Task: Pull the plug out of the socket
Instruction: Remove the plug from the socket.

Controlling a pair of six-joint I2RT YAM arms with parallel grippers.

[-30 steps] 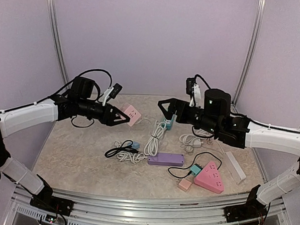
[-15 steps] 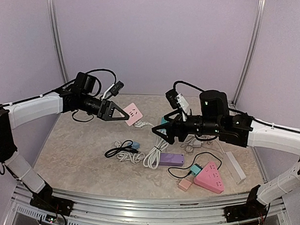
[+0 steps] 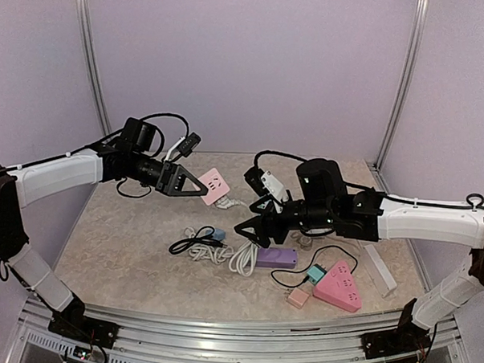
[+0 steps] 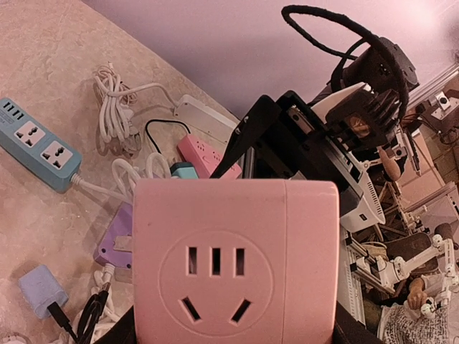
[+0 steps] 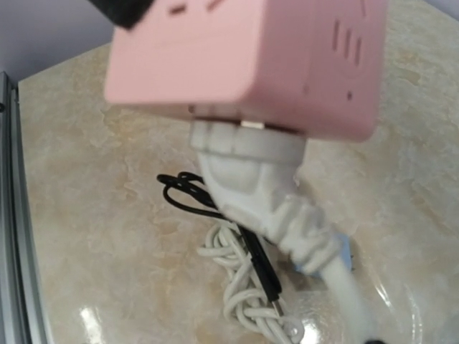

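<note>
Pink socket cube (image 3: 215,184) clamped in left gripper (image 3: 203,189), white plug (image 5: 247,172) seated in its lower face, cord end slanting down, right gripper (image 3: 247,222) jaws apart

Walls (image 3: 247,69) plain lilac, evenly lit. Metal posts (image 3: 89,62) stand at both rear corners. Table (image 3: 118,248) top beige, marble-patterned, glossy. Aluminium rail (image 3: 236,326) runs along the table's near edge.

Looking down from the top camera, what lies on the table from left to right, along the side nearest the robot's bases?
Black cable → purple power strip → pink triangular power strip → white power strip.
</note>
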